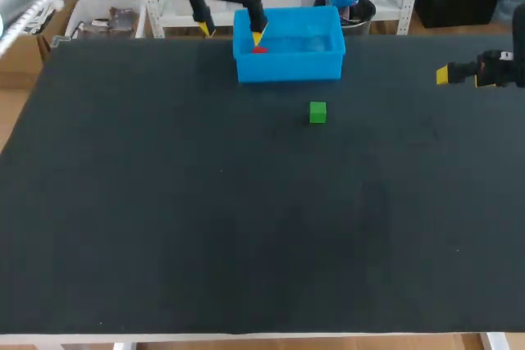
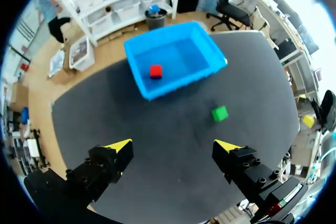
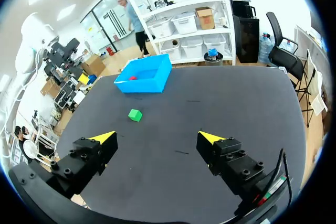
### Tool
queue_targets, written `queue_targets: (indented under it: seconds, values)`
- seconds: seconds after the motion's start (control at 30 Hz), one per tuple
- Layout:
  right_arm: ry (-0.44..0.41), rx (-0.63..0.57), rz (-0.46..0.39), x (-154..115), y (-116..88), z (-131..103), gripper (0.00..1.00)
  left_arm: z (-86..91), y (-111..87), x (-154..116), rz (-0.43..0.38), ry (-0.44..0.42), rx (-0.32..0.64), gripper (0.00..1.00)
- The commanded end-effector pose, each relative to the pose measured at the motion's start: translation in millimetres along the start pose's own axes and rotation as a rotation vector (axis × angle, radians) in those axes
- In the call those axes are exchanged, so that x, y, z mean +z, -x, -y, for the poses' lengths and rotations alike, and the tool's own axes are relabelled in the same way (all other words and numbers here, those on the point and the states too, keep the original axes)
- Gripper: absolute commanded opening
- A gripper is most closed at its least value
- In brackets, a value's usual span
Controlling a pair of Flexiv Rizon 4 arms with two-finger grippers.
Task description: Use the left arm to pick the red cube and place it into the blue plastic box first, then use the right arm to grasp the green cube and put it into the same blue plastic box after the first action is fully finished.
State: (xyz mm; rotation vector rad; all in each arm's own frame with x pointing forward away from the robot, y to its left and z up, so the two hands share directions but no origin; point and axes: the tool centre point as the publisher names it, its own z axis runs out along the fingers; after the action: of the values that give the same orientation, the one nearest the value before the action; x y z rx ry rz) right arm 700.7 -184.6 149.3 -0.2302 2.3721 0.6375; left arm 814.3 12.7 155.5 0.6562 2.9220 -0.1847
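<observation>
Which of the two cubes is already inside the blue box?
The red cube: it lies on the floor of the blue box, while the green cube sits outside it on the black table.

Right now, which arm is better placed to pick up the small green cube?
Probably the right arm: its open fingers face the small green cube, while the left fingers hang at the blue plastic box holding the red cube.

two cubes (image 1: 259, 49) (image 1: 317, 112), one blue box (image 1: 287, 67)
</observation>
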Motion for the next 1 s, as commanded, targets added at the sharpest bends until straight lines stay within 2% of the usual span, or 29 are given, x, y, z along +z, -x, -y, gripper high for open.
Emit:
queue_targets:
  seconds: [0.03,0.4,0.6,0.83,1.0]
  values:
    - [0.002,-0.001,-0.001,0,0,0,1.0,1.0,-103.2,-4,0.435,0.001,0.005,1.0]
    - [0.002,-0.001,-0.001,0,0,0,1.0,7.6,-147.4,-2,0.516,-0.008,-0.001,1.0]
    - [0.002,-0.001,-0.001,0,0,0,1.0,4.3,-165.6,1,0.565,-0.004,-0.014,1.0]
    - [0.002,-0.001,-0.001,0,0,0,1.0,-0.1,-179.1,2,0.632,0.001,0.002,1.0]
    - [0.002,-0.001,-0.001,0,0,0,1.0,-2.8,-178.5,3,0.638,-0.002,-0.005,1.0]
